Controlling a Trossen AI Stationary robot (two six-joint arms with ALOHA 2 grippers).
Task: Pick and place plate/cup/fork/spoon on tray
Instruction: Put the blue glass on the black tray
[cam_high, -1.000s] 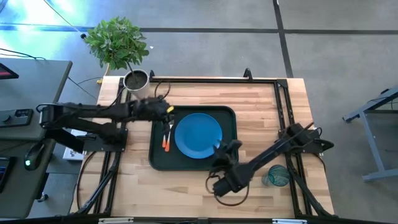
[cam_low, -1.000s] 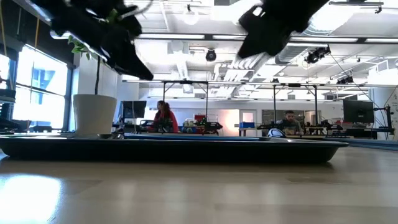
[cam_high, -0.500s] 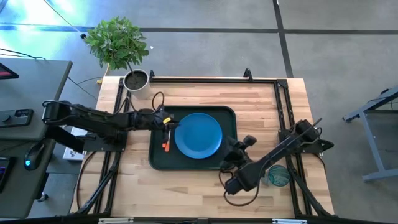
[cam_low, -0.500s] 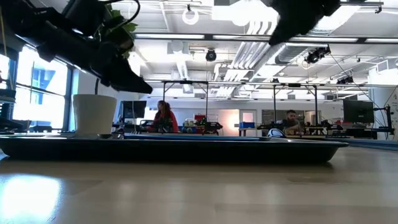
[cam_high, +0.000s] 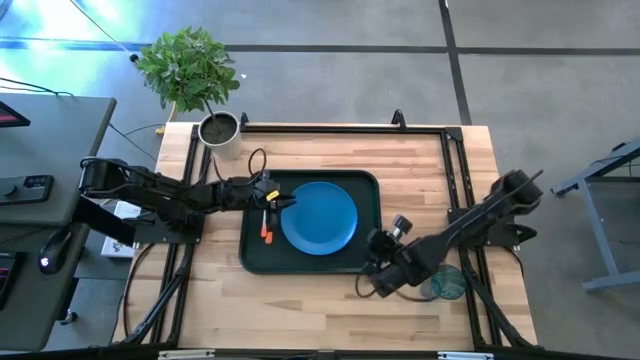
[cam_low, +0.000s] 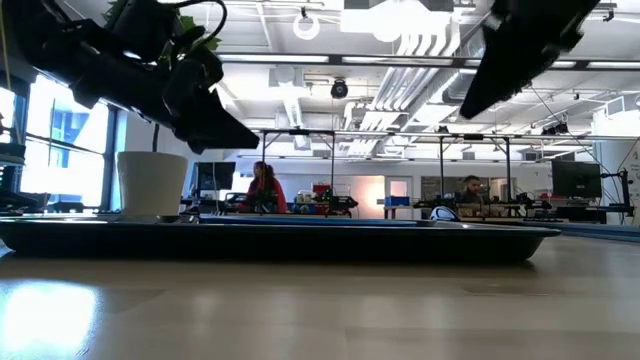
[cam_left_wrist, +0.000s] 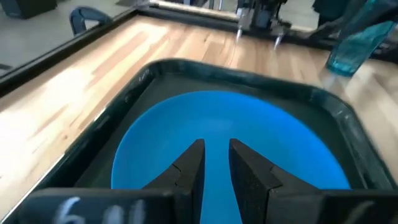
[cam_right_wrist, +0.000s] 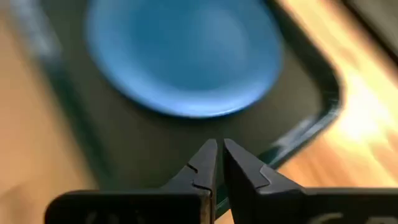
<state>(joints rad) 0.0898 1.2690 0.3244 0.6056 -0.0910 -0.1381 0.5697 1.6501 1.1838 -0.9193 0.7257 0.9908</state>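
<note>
The blue plate (cam_high: 318, 217) lies flat in the dark green tray (cam_high: 310, 262). Orange-handled cutlery (cam_high: 266, 232) lies on the tray's floor left of the plate; I cannot tell the fork from the spoon there. The teal cup (cam_high: 447, 285) stands on the table right of the tray, partly behind my right arm, and also shows in the left wrist view as the cup (cam_left_wrist: 351, 43). My left gripper (cam_left_wrist: 216, 146) hovers over the plate's left edge, narrowly open and empty. My right gripper (cam_right_wrist: 219, 148) hangs above the tray's near right corner, shut and empty.
A grey pot with a green plant (cam_high: 218, 128) stands at the table's far left corner. A black frame (cam_high: 450, 150) runs along the far and right sides. Bare wood lies near the front edge (cam_high: 280, 310). People sit in the room behind (cam_low: 265, 188).
My right gripper has drawn back from the plate's near right edge toward the table's right edge and dropped slightly. My left gripper has moved from the tray's far left corner toward the near edge and down, over the plate's left edge. The plate has stayed in place.
</note>
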